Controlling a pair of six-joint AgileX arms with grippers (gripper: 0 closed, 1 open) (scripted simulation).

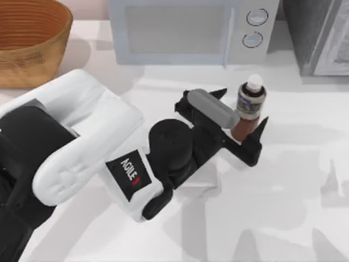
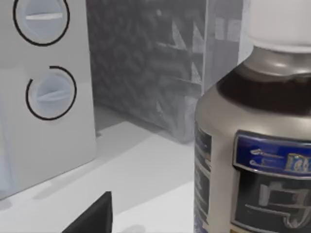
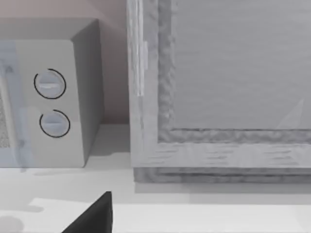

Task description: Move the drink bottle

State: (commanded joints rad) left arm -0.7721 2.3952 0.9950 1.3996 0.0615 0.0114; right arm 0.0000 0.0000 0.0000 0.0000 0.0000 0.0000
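A: Left gripper (image 1: 242, 123) is out at the drink bottle (image 1: 248, 109), fingers spread wide, one prong up near the grey wrist camera, the other past the bottle's base. Nothing gripped yet, I'd say.

B: And the bottle stands upright on the white counter (image 1: 294, 180), right of centre, just in front of the microwave (image 1: 185, 30) and its two dials.

A: From the left wrist view the bottle (image 2: 252, 145) looms huge and sits off to one side rather than centred. That's my worry: if the jaws close with it off-centre, one finger meets it first and shoves it, and a tall, narrow bottle could tip.

B: The microwave is close behind too. A push in that direction might knock the bottle into it.

A: The grey cabinet (image 1: 322, 33) at the back right also crowds the space.

B: What can't we read?

A: The bottle's base is behind the gripper from above, so I can't tell if a finger already touches it. The cap (image 2: 282, 22) is cut off in the wrist view.

B: Right arm?

A: Its wrist view faces the cabinet (image 3: 228, 87) and microwave; one dark fingertip (image 3: 95, 216) pokes in, so I can't tell its state. There's a wicker basket (image 1: 30, 41) at the far left corner.
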